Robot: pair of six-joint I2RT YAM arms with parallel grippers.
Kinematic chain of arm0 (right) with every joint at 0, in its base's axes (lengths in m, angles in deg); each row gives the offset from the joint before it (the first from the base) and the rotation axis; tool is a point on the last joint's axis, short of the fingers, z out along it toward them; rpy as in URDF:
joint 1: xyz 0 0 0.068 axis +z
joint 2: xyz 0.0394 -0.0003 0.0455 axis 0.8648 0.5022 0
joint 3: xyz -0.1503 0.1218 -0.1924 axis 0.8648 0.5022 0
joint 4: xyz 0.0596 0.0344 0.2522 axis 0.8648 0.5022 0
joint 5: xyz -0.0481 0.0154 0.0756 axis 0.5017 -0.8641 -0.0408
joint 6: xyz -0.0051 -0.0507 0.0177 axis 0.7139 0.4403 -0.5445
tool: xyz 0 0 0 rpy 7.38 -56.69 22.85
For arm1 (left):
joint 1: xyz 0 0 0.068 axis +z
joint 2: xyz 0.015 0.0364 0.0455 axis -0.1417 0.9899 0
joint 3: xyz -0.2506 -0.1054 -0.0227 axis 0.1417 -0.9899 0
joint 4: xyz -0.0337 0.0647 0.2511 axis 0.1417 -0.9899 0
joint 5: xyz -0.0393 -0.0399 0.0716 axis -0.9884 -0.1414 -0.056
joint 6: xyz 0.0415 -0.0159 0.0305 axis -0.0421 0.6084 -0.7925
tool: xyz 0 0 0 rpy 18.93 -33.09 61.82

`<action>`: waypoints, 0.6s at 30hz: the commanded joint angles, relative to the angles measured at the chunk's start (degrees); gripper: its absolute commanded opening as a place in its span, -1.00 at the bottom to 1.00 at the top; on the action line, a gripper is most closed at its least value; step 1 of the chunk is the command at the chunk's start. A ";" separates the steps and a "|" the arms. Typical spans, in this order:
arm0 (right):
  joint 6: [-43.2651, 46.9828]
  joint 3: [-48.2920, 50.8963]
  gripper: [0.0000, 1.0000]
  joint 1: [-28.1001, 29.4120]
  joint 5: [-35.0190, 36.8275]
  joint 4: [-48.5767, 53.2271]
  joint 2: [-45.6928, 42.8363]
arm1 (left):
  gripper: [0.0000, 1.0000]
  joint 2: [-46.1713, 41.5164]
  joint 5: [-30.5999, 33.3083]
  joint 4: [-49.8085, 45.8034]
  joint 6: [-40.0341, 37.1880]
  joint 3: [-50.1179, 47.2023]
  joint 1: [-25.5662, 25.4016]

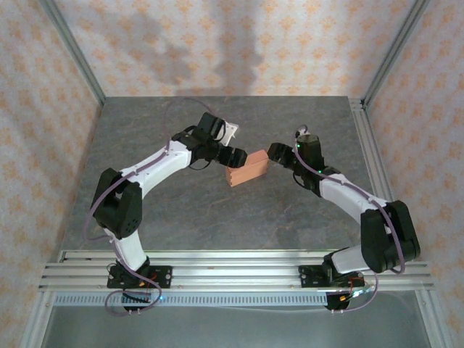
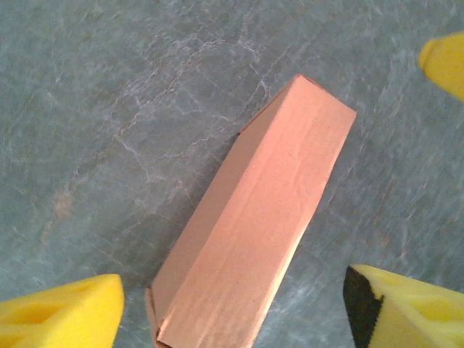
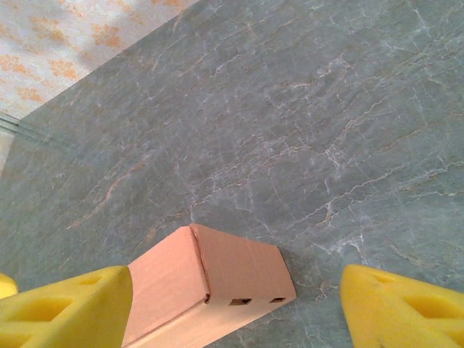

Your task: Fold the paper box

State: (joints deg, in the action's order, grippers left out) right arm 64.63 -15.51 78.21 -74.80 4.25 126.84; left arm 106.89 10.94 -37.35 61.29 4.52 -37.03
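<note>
Top view: the paper box (image 1: 246, 168) lies on the worktop (image 1: 217, 217) about mid, between the 2 arms, already in closed shape. The left fingers (image 1: 234, 154) are at its far-left end and the right fingers (image 1: 278, 152) at its right end. From here I cannot tell if they touch it.

Left wrist view: the left fingers (image 2: 65, 312) are spread open w/ the box (image 2: 254, 239) between them, apart from both, holding nothing. The box rests flat by itself, so prob. no support is needed.

Right wrist view: the right fingers (image 3: 406, 304) are also spread wide, nothing grasped. The box end (image 3: 217, 283), w/ 2 small slots, sits nearer the left one; contact there is unclear.

My judgement: the folding looks about finished, and both arms face the ends so that they can press again if a flap opens.
</note>
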 commanded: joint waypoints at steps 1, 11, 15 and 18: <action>0.27 1.05 0.50 -0.16 -0.01 0.79 -1.57 | 0.71 2.24 2.70 -4.14 -12.06 3.49 -1.06; 1.43 1.95 0.49 -0.19 -0.58 0.03 -0.19 | 0.56 9.30 10.55 -10.31 -25.91 6.94 -5.19; 1.54 2.12 0.48 -0.23 -1.00 -0.37 0.69 | 0.30 10.89 14.38 -12.41 -28.00 8.28 -6.28; 1.32 2.30 0.48 -0.22 -1.34 -1.12 1.60 | 0.20 10.76 17.86 -12.77 -28.00 8.52 -6.82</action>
State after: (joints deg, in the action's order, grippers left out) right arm 65.29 -14.11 78.16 -75.26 4.60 127.33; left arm 118.41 23.03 -47.16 35.74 10.62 -43.28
